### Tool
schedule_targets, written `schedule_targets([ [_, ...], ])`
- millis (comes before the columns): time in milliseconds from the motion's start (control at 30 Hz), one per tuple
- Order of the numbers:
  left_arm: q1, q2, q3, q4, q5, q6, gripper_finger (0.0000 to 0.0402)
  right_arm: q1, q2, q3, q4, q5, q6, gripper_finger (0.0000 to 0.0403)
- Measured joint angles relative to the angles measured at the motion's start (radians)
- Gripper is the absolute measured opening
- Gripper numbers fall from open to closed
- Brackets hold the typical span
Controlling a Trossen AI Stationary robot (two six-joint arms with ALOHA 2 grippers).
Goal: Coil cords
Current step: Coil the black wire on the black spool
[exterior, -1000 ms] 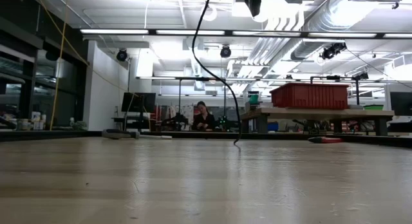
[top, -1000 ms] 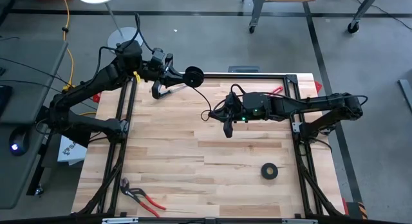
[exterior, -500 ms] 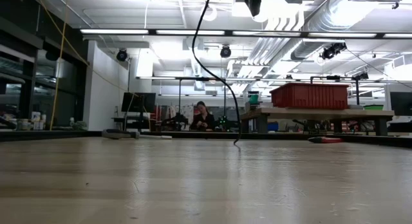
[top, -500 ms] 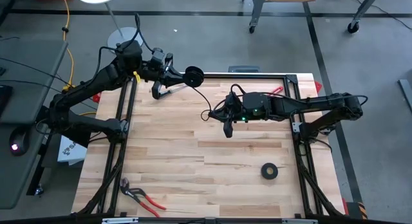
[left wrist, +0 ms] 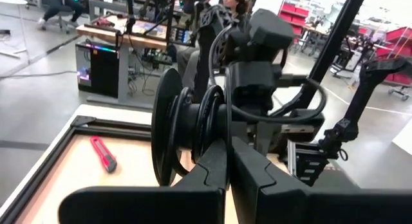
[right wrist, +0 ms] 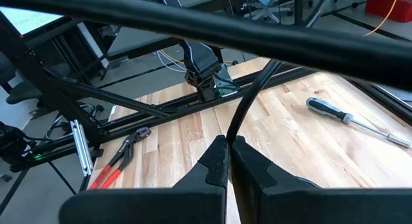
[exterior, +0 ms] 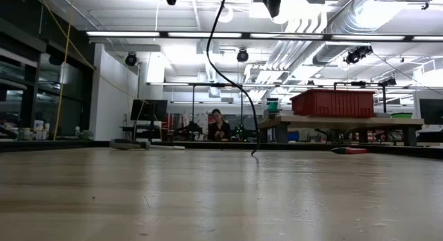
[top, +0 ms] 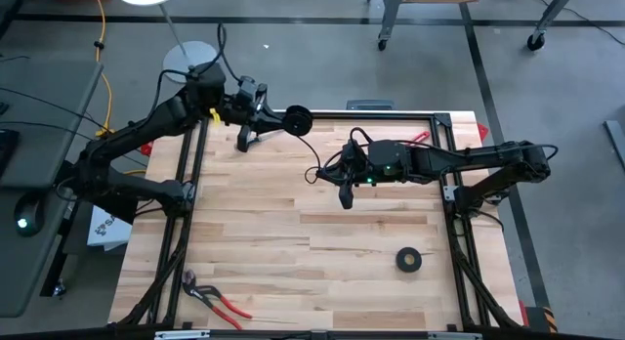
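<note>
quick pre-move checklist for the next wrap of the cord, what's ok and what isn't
1. Left end effector shut on the spool carrying the coiled cord: ok.
2. Right end effector shut on the cord's free run: ok.
3. Cord slack between the arms: cannot tell; the tail hangs down to the table in the low view.
4. Tape roll away from the cord: ok.
5. Red-handled pliers at the near corner, out of the way: ok.
6. Number of wraps on spool: cannot tell.

The cord [top: 314, 151] runs between the two pincers, from the spool at the left pincer [top: 290, 118] near the counter's [top: 254, 233] far edge across to the right pincer [top: 346, 197]. A tape roll [top: 409, 260] lies on the counter nearer than the right pincer, to its right; pliers [top: 213, 296] lie by the near left corner.
</note>
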Motion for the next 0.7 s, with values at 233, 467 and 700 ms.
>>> schedule_targets([
  [233,-0.001,0.026,-0.008,-0.018,-0.004,0.009,0.0000,0.000,0.000,0.000,0.000,0.000,-0.001,0.0000],
  [467,-0.007,-0.055,-0.294,0.324,-0.031,-0.223,0.0000,0.000,0.000,0.000,0.000,-0.010,-0.019,0.0000],
  [700,-0.018,-0.191,-0.471,0.587,-0.104,-0.413,0.0000,0.000,0.000,0.000,-0.012,-0.043,-0.019,0.0000],
])
